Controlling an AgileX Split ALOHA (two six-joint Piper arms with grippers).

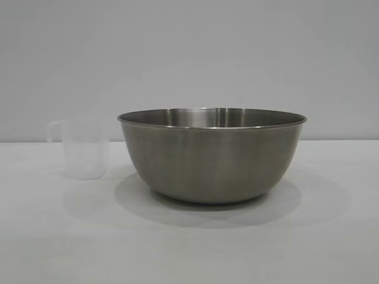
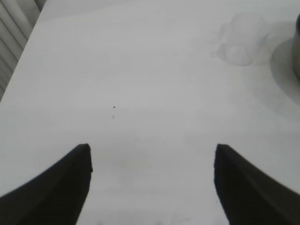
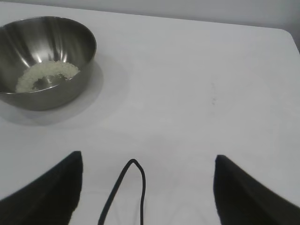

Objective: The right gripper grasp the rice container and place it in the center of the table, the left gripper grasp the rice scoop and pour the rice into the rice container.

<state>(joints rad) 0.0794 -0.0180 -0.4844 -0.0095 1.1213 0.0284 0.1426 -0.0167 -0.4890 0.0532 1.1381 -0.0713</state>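
Your rice container (image 1: 212,157) holds rice (image 3: 47,74), rice scoop (image 1: 83,148) at its nine o'clock; left pincer (image 2: 152,154) and right pincer (image 3: 147,161) spread, empty.

From the exterior camera, the steel bowl's (image 1: 212,155) tall wall is hiding its inside, so the rice is not showing there, and whether the plastic cup (image 1: 83,148) is holding anything is too faint to tell. Neither arm is appearing in that view. In the left wrist view, the right edge of the frame is cutting the bowl (image 2: 297,47) down to a sliver, and the cup (image 2: 241,40) at the upper right is blurring into the white table. The bottom edges are cropping both grippers' fingers (image 2: 56,187) (image 3: 51,187). In the right wrist view, the left edge is clipping the bowl (image 3: 44,61), and a black cable (image 3: 126,192) is running off the bottom.
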